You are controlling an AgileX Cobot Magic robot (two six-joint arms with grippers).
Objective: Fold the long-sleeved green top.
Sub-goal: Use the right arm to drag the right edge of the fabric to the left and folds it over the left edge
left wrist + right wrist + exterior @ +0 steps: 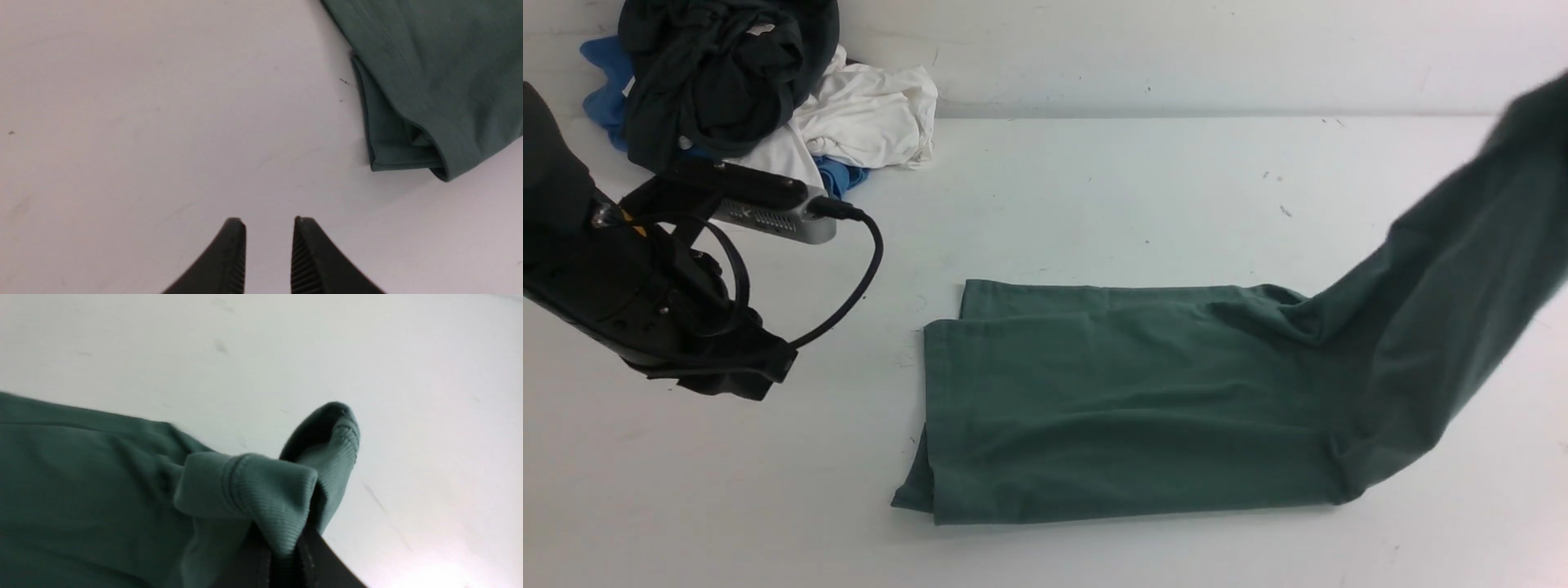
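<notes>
Soft cloth on a smooth table

The green long-sleeved top (1127,400) is soft, matt cloth with a ribbed cuff (282,498). The white table (1143,180) looks smooth and faintly scuffed.

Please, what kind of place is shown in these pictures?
Probably a robot test bench for folding laundry: a bare white table against a plain wall, the green long-sleeved top half folded, and a pile of other garments in the far left corner.
</notes>
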